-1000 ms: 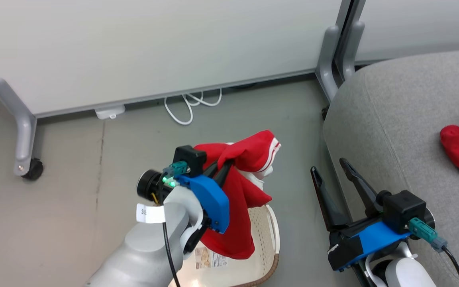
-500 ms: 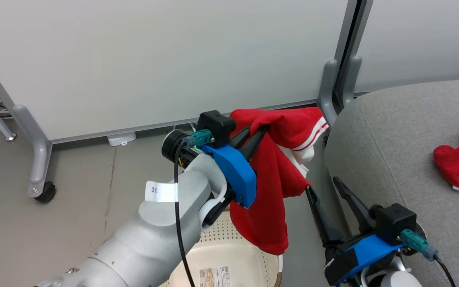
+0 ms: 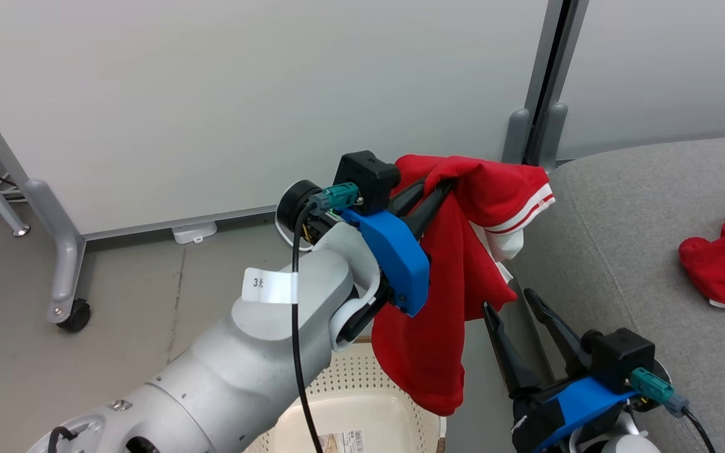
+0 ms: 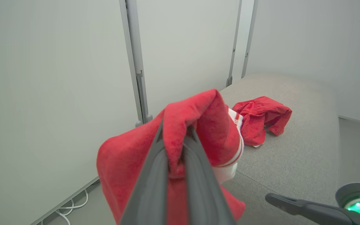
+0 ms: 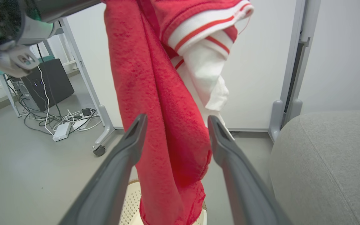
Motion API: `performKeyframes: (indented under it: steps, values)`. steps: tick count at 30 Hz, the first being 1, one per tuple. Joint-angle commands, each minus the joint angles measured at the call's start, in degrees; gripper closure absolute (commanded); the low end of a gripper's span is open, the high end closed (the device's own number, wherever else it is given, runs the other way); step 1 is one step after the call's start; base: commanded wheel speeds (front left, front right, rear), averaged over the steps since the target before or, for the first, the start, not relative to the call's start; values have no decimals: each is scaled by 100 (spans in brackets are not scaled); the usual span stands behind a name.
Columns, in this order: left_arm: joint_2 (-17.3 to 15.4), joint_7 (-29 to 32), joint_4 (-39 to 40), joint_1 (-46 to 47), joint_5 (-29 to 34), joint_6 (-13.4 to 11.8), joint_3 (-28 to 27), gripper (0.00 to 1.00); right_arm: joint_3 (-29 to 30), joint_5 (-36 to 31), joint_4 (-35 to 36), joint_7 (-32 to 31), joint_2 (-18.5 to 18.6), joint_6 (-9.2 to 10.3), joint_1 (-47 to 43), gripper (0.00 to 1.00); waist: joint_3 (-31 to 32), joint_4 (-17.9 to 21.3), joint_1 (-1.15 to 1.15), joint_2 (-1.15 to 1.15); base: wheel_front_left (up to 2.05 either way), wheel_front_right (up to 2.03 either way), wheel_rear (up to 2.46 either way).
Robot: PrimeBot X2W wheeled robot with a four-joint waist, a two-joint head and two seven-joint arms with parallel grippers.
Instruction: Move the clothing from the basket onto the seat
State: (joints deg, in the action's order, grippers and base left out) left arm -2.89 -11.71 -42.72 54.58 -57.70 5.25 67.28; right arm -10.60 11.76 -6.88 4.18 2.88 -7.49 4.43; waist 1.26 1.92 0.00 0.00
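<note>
Grey partition post (image 3: 516,135) beside seat (image 3: 639,214), floor cables (image 5: 47,120)

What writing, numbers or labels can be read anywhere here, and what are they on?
"3": on the white tag stuck to the left forearm; the mark after it is too blurred to read.
Barcode label inside the basket: print too small to read.
Red garment: white stripes, no lettering visible.
</note>
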Motion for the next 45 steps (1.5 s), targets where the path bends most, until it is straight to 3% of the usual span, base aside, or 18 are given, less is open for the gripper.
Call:
performKeyframes:
  steps: [1, 12, 30, 38, 40, 45]
  values:
    - [0, -21, 21, 40, -41, -11, 27, 100, -3, 30, -15, 1, 1, -1, -64, 0, 1, -1, 0, 0, 0, 0, 0]
    - [0, -80, 35, 113, -245, -69, 285, 100, -372, 102, -351, -287, 1, -1, 361, 0, -38, -2, 0, 0, 0, 0, 0]
    - [0, -117, 136, 194, -384, -58, 513, 100, -1388, 340, -2159, -83, 3, -1, 2029, 0, -138, -78, 0, 0, 0, 0, 0]
    - [-1, -104, 148, 207, -420, -43, 557, 100, -1571, 426, -2810, 104, 1, -1, 2484, 0, -114, -99, 0, 0, 0, 0, 0]
    - [1, -104, 145, 209, -429, -40, 566, 100, -1616, 471, -2915, 149, 3, -1, 2558, 100, -103, -105, 0, 0, 0, 0, 0]
    - [1, -112, 112, 211, -431, -43, 584, 100, -1702, 575, -3082, 285, 3, -1, 2654, 100, -82, -98, 0, 0, 0, 0, 0]
